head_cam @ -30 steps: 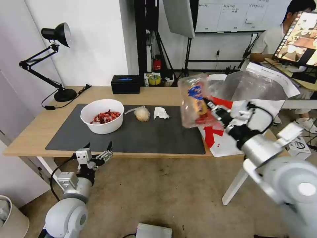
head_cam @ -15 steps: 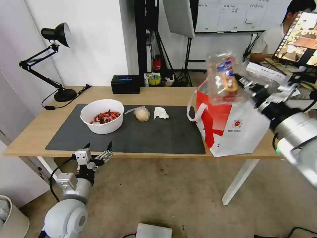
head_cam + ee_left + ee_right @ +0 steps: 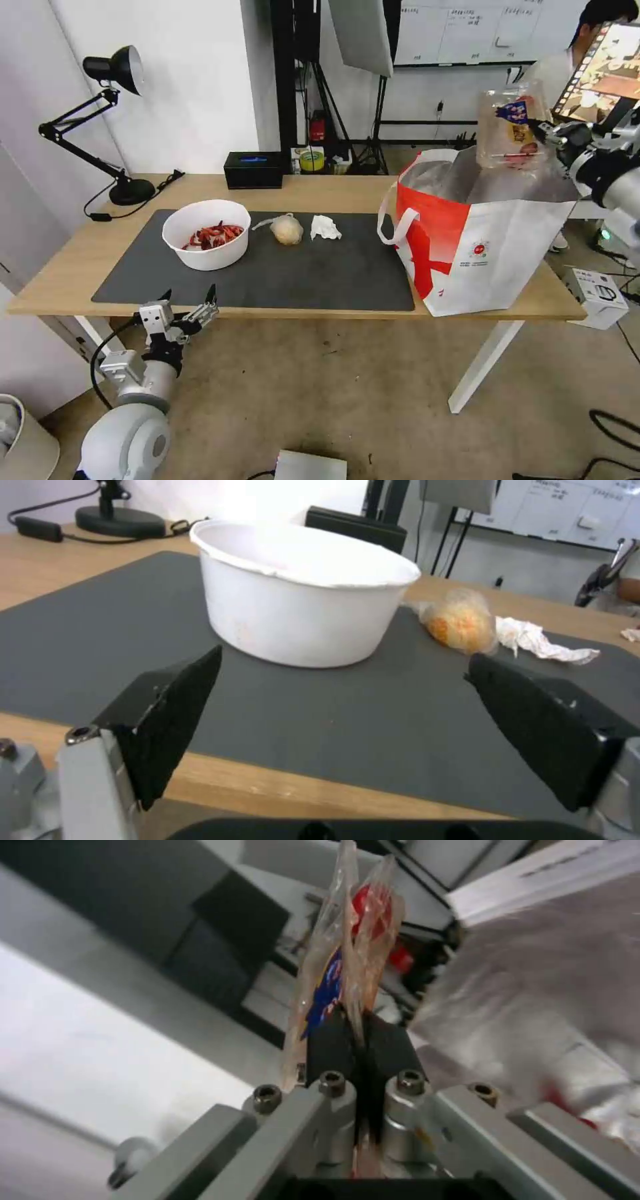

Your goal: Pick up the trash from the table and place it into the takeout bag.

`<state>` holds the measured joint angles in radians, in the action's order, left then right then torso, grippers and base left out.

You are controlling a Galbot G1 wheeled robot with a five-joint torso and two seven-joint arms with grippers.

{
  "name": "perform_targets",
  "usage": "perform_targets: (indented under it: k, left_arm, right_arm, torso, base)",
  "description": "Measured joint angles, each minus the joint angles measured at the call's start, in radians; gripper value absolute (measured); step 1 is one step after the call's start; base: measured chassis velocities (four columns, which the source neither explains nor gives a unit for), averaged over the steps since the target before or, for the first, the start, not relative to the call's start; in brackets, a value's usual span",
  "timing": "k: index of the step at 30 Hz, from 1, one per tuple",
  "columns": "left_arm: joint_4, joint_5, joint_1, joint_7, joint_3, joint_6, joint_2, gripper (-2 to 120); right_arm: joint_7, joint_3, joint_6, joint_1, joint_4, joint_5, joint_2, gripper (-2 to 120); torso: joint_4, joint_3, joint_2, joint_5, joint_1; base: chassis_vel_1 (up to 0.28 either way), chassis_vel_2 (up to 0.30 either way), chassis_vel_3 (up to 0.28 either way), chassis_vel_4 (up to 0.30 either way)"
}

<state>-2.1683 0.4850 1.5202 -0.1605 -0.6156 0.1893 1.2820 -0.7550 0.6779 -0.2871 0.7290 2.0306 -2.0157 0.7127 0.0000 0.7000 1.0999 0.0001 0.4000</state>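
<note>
My right gripper (image 3: 541,131) is shut on the clear plastic packet (image 3: 510,127) with a blue and yellow label and holds it in the air above the open top of the white-and-red takeout bag (image 3: 480,257), which stands at the table's right end. In the right wrist view the pads (image 3: 333,1042) pinch the packet's edge (image 3: 353,935). On the dark mat (image 3: 280,270) lie the white bowl of red shells (image 3: 207,233), the bagged beige lump (image 3: 287,229) and the crumpled tissue (image 3: 325,227). My left gripper (image 3: 187,301) hangs open at the table's front edge, facing the bowl (image 3: 300,595).
A black desk lamp (image 3: 110,120) and its cable sit at the table's back left, a black tissue box (image 3: 253,170) at the back middle. A white device (image 3: 597,297) lies on the floor at the right. A person sits at a desk with a monitor behind the bag.
My right arm has swung the plastic packet up and rightward, from in front of the bag to above its open top. The left gripper has barely moved.
</note>
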Motion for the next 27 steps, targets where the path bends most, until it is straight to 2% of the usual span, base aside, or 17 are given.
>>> perform_targets:
  k: [10,27]
  left_arm:
    - [0.010,-0.020,0.003,0.005,0.001,-0.002,0.032,100]
    - [0.022,-0.021,0.008,0.023,-0.023,-0.006,0.049,100]
  right_arm:
    - [-0.202,-0.087,-0.004,-0.130,-0.073,-0.082,0.017,0]
    - [-0.322,-0.188,0.011,-0.203,-0.146,-0.067,0.098,0]
  torso:
    - [0.0000,0.000,0.000,-0.0002,0.000]
    - [0.0000,0.000,0.000,-0.0002,0.000]
  base:
    - [0.000,0.000,0.000,0.000]
    - [0.000,0.000,0.000,0.000]
